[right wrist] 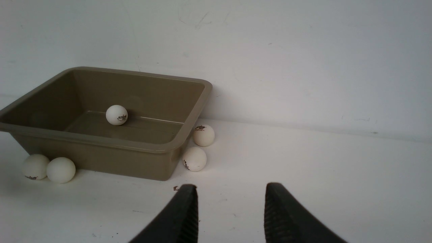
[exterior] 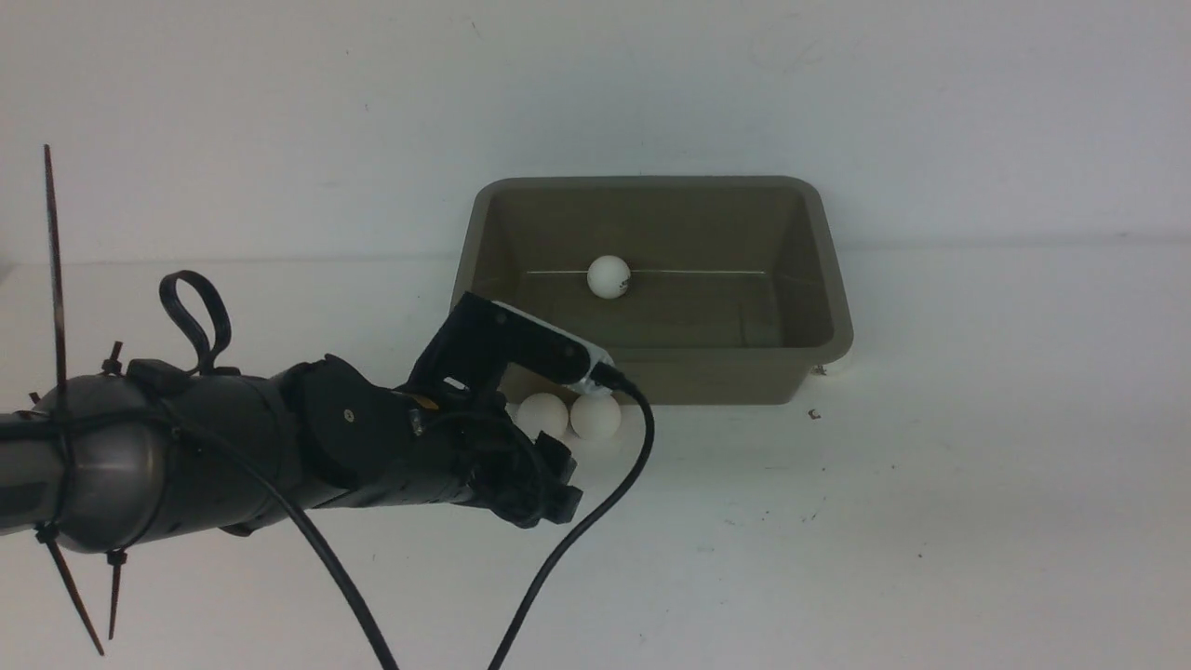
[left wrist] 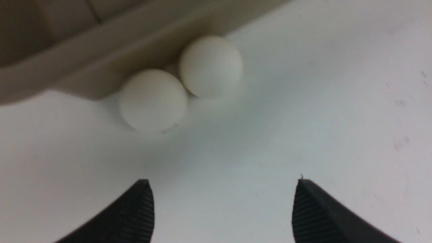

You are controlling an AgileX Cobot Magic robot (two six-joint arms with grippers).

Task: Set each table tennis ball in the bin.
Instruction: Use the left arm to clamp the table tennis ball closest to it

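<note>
Inside, the bin (exterior: 707,381) holds one table tennis ball (exterior: 608,276).

White tabletop (exterior: 930,521), pale wall (exterior: 651,84) behind — faintly scuffed, small dark crumbs (exterior: 814,413) on the tabletop

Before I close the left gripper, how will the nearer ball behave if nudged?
Likely rolls: the nearer ball is a smooth sphere on the table. It seems to touch its neighbour by the bin wall, so a push probably shifts both.
</note>
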